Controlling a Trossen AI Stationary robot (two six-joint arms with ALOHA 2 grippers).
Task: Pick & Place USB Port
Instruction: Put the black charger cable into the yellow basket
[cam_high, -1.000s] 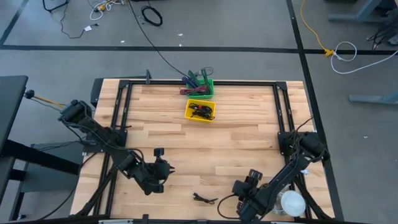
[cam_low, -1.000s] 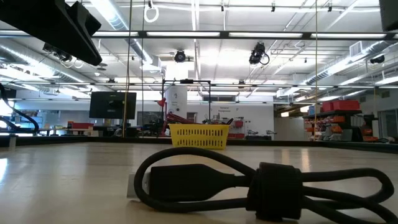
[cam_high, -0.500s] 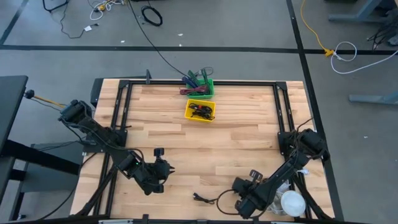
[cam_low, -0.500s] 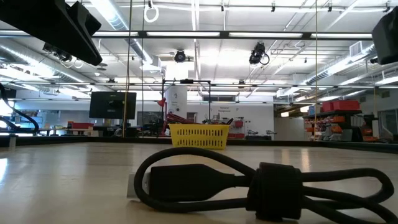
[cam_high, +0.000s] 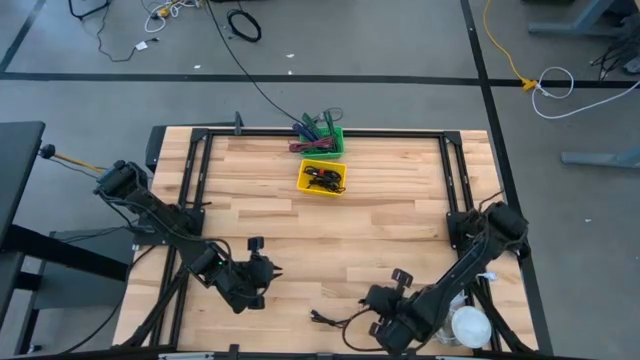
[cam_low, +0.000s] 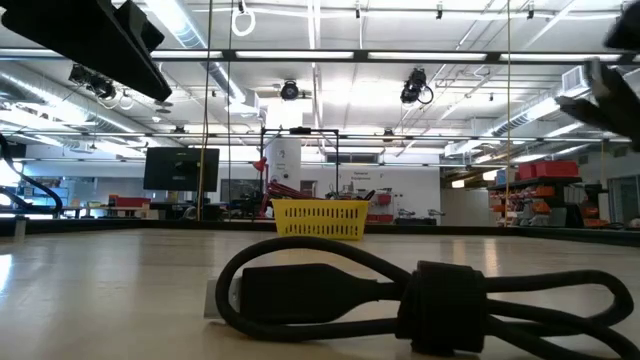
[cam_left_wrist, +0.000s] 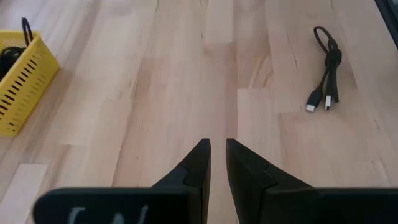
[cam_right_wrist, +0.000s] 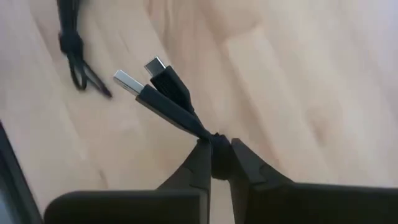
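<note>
No readable brand or label anywhere that I can make out. Count-wise: two baskets at the far edge of the wooden table (cam_high: 400, 215), a yellow basket (cam_high: 322, 178) with dark cables in it and a green basket (cam_high: 325, 138) behind it, plus one loose USB cable (cam_high: 335, 321) down at the near edge. The right gripper (cam_right_wrist: 215, 149) has its fingers pinched together on a second USB cable, right behind its two plugs (one silver, one dark), which stick out just past the fingertips; the loose one lies on the wood beyond. In the overhead shot the right arm sits just beside the cable at the table's near edge. The left gripper (cam_left_wrist: 217, 155) hovers over bare wood, fingers nearly together, nothing in them, well apart from the cable.
</note>
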